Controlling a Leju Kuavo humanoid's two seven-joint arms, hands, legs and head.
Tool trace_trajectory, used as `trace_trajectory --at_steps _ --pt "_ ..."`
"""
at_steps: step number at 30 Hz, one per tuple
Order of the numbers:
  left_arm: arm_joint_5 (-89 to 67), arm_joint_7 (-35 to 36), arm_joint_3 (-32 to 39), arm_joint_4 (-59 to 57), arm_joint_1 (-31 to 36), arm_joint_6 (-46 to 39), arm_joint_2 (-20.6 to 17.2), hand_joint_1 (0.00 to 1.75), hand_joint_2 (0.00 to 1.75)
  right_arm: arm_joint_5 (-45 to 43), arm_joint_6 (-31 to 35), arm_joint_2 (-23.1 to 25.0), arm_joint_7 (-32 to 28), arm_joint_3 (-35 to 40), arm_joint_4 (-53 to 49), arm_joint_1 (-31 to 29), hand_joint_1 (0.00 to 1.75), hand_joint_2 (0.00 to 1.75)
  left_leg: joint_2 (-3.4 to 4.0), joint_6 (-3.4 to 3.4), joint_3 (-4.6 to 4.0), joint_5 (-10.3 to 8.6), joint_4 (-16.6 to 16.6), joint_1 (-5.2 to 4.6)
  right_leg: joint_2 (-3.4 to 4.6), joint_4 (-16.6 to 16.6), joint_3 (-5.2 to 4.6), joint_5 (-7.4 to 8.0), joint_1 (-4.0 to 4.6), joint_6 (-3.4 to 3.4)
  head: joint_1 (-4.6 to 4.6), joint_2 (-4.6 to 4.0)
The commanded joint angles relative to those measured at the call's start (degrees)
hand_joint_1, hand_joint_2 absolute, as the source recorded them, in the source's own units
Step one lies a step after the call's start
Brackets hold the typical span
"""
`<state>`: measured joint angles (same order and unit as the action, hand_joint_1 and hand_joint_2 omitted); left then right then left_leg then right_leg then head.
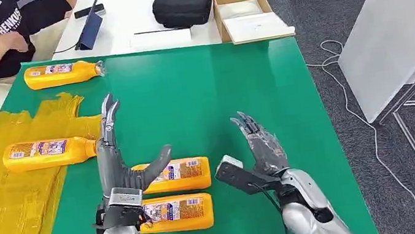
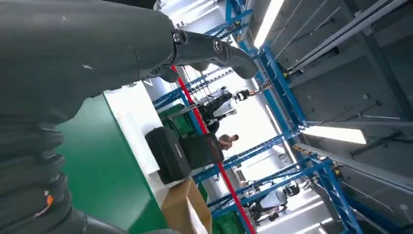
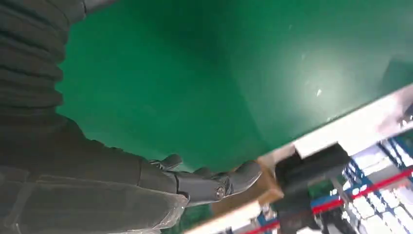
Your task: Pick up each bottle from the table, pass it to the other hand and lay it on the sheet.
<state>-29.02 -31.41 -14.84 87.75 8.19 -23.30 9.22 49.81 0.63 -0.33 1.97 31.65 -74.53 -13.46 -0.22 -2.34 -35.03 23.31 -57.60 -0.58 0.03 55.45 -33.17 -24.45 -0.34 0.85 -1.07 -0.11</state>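
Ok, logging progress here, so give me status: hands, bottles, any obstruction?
Left hand and right hand open, raised. One bottle on yellow sheet; three on green table. No obstruction seen.

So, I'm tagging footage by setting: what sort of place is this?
Most likely a robotics lab or industrial test hall. A green work table sits among blue steel racking under strip lights, and another humanoid robot stands further back.
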Motion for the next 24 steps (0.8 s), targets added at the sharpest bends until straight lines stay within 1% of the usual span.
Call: trace_trajectory --at_steps 1,5,7,10,11,15,17,18,21,22,23,24 --pt "2.02 -0.28 -0.55 -8.06 4.81 0.06 -0.61 0.0 1.75 2.31 2.49 4.5 1.82 6.98 16.69 -8.16 0.0 1.75 0.12 0.23 0.21 0.02 0.07 0.01 0.11 -0.03 0.15 0.01 -0.01 -0.06 -0.02 0.0" --pt "2.58 -0.9 -0.45 -10.82 6.57 -0.05 -0.25 0.0 1.75 3.69 4.44 6.07 2.14 8.26 19.82 -10.8 0.0 1.75 0.09 0.18 0.14 0.0 0.03 0.01 0.08 -0.01 0.1 0.02 -0.02 -0.04 -0.02 0.0" --pt "2.73 -1.0 -0.16 -11.57 7.29 -0.09 -0.01 0.0 1.75 4.79 4.57 6.77 2.4 9.46 20.14 -11.96 0.0 1.75 0.13 0.27 0.16 -0.03 0.02 0.02 0.12 0.01 0.11 0.03 -0.02 -0.05 -0.04 0.0" --pt "2.76 -1.02 0.08 -11.58 7.45 -0.09 0.06 0.0 1.75 5.87 4.79 7.29 2.93 10.33 20.44 -12.63 0.0 1.75 0.05 0.18 0.04 -0.05 0.0 0.02 0.05 0.02 0.02 0.02 -0.01 -0.04 -0.02 0.0" --pt "2.76 -1.02 0.13 -11.5 7.46 -0.09 0.03 0.0 1.75 5.97 4.81 7.57 3.06 10.45 20.43 -12.72 0.0 1.75 0.08 0.25 0.1 -0.03 0.01 0.02 0.07 0.03 0.06 0.01 -0.01 -0.05 -0.02 0.0" --pt "2.76 -1.05 0.51 -11.06 7.2 -0.22 -0.03 0.0 1.75 9.89 6.61 8.04 4.38 13.03 21.29 -13.72 0.0 1.75 0.04 0.24 0.12 -0.02 0.01 0.03 0.03 0.02 0.1 -0.01 0.0 -0.05 -0.02 0.0" --pt "2.77 -1.06 0.8 -10.85 7.13 -0.29 0.02 0.0 1.75 14.94 9.02 8.11 6.75 15.58 22.09 -14.66 0.0 1.75 0.11 0.25 0.13 0.0 0.01 0.02 0.11 0.03 0.1 -0.01 -0.01 -0.06 -0.02 0.0" --pt "2.66 -1.21 1.29 -10.4 6.89 -0.8 0.32 0.0 1.75 19.31 9.89 9.19 8.84 17.27 23.63 -15.28 0.0 1.75 0.12 0.22 0.09 -0.02 0.0 0.02 0.12 0.02 0.07 0.01 -0.01 -0.05 -0.02 0.0" --pt "2.32 -1.2 1.16 -10.51 7.12 -0.76 0.81 0.0 1.75 20.24 8.51 11.81 8.41 17.2 26.64 -15.64 0.0 1.75 0.14 0.28 0.14 0.0 0.0 0.03 0.12 0.05 0.1 -0.01 -0.01 -0.07 -0.02 0.0" --pt "2.23 -1.18 1.0 -10.55 7.19 -0.72 0.93 0.0 1.75 20.31 8.58 11.97 8.45 17.25 26.76 -15.62 0.0 1.75 0.07 0.2 0.05 -0.03 0.0 0.04 0.07 0.03 0.03 0.01 0.0 -0.05 0.0 0.0" --pt "2.23 -1.18 1.0 -10.55 7.19 -0.72 0.93 0.0 1.75 20.31 8.58 11.97 8.45 17.25 26.76 -15.62 0.0 1.75 0.11 0.3 0.13 -0.01 0.0 0.03 0.1 0.05 0.09 -0.01 -0.01 -0.08 -0.02 0.0" --pt "2.23 -1.18 1.0 -10.55 7.19 -0.72 0.93 0.0 1.75 20.31 8.58 11.97 8.45 17.25 26.76 -15.62 0.0 1.75 0.05 0.26 0.09 -0.03 0.01 0.05 0.04 0.02 0.07 0.0 0.0 -0.06 -0.02 0.0"
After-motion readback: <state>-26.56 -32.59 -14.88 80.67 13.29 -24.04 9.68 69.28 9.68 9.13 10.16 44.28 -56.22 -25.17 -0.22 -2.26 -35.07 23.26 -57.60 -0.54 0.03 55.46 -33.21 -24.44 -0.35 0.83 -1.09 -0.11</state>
